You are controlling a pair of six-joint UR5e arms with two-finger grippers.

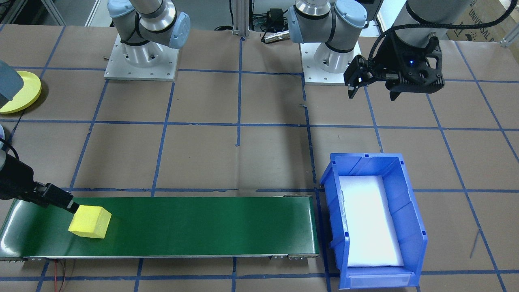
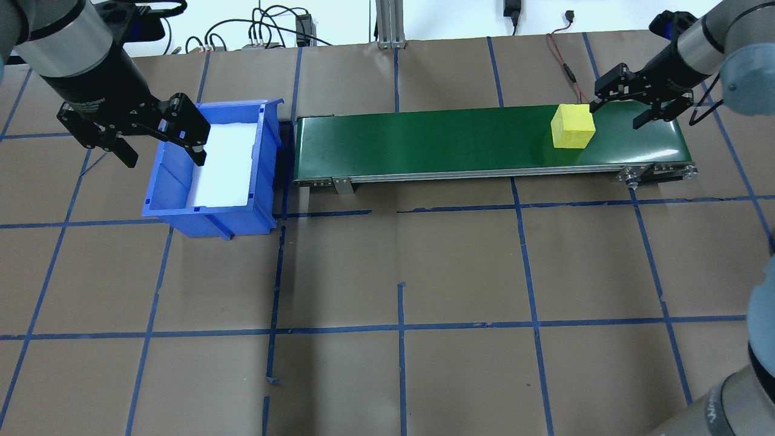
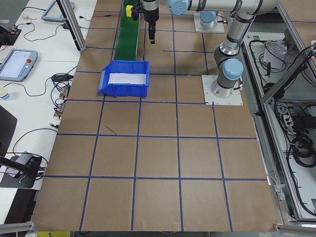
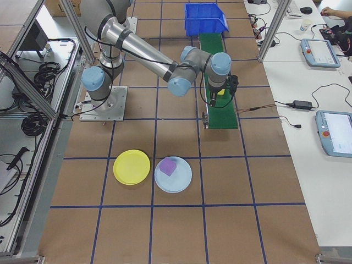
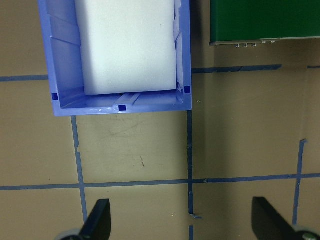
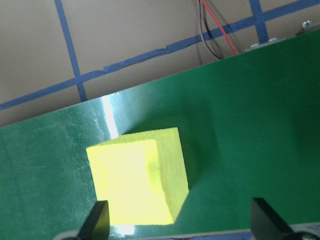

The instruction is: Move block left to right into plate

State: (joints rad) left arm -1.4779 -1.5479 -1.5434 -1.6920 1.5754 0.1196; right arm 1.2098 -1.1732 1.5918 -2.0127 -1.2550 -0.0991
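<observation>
Table covered in brown paper, blue tape grid across it. Aluminium frame posts at table edges. White side benches alongside, carrying teach pendants, loose cables, small devices. Even bright light, soft shadows.

yellow block on the green conveyor belt, yellow plate on the table.
the foam cube sits flat near the belt's end on the robot's right (one corner turned slightly); the round, shallow plate lies well apart from it, bare.
</observation>
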